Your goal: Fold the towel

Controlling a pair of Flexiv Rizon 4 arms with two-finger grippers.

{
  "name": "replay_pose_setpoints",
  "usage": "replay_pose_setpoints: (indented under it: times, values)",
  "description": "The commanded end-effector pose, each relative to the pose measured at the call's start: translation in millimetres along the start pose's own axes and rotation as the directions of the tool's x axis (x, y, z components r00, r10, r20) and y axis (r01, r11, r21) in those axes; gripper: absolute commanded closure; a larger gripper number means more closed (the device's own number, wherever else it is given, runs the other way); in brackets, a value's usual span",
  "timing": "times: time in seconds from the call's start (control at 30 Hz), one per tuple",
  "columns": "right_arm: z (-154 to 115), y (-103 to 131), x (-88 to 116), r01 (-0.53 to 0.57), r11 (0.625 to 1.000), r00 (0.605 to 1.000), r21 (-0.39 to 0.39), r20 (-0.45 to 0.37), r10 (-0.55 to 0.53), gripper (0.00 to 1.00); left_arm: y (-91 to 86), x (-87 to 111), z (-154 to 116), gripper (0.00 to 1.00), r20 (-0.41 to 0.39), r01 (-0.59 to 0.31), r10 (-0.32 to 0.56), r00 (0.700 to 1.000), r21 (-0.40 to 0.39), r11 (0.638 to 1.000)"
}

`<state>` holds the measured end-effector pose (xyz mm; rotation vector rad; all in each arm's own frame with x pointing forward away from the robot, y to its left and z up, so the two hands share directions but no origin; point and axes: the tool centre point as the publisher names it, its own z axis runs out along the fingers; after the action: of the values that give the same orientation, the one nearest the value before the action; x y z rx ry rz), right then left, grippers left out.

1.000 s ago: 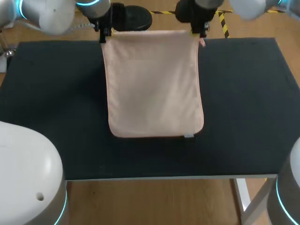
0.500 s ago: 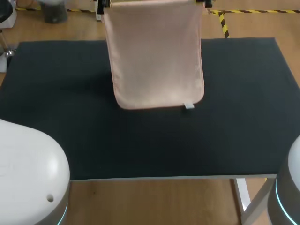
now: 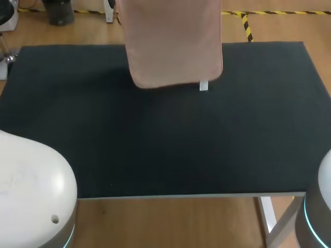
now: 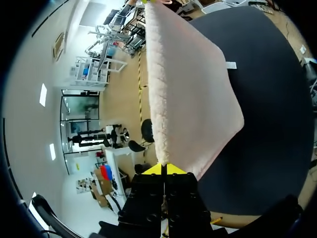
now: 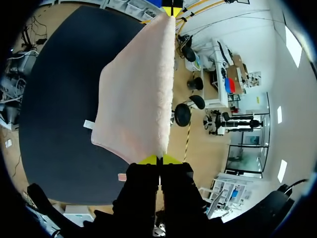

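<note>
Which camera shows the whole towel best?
The left wrist view: the towel runs whole from the left hand to the far corner. The right wrist view is similar; the head view cuts off its top.

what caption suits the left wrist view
Left end effector pinching a pale pink fleecy towel held over the black table.

Fluffy pink cloth towel point(image 3: 173, 44), matt black table point(image 3: 155, 144)

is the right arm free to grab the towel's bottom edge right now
Probably not: the right gripper is shut on a top corner of the towel, the left gripper on the other. Nothing blocks the bottom edge, but letting go would drop that corner.
</note>
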<state>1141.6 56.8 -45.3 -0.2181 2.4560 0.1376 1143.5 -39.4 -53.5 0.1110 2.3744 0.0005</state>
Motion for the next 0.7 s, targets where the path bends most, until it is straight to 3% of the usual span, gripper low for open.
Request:
replay_pose_setpoints:
  times: [0.03,0.37,0.5,0.7]
  values:
    - [5,-1,-18,0.005,1.000,1.000,-0.007,0.005,-0.005,1.00,3.5,-19.6,7,1.00,0.009,-0.013,0.013,1.000,-0.003,1.000]
    - [15,2,-51,0.035,0.999,0.998,-0.040,0.061,-0.033,1.00,11.9,-52.1,12,1.00,0.063,-0.043,0.047,0.997,-0.055,0.998]
    - [19,5,-53,0.048,0.998,0.996,-0.051,0.076,-0.044,1.00,12.7,-58.8,14,1.00,0.073,-0.058,0.063,0.995,-0.060,0.996]
    - [39,7,-38,0.042,0.996,0.998,-0.078,0.047,-0.039,1.00,14.9,-57.7,20,1.00,0.065,-0.070,0.075,0.995,-0.075,0.995]
